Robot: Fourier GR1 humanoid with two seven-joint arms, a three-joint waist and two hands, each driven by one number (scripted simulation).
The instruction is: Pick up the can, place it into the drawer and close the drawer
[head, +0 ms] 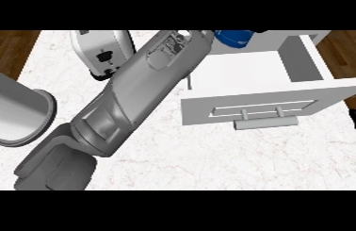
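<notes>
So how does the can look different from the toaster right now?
The can is blue; the toaster is white and silver. The can is right of the grey forearm, above the open drawer; the toaster is left of it. Less of the can shows. Only the toaster is on the counter.

Blue can (233,37) cut off by the view's upper edge, only its lower part visible above the open drawer (243,70); robot hand at the forearm's (139,93) far end out of sight beyond that same edge. Toaster (103,51) partly hidden behind the forearm and cropped at top. Grey cylinder (21,113) clipped at the left edge; drawer's right corner clipped at the right edge.
</notes>
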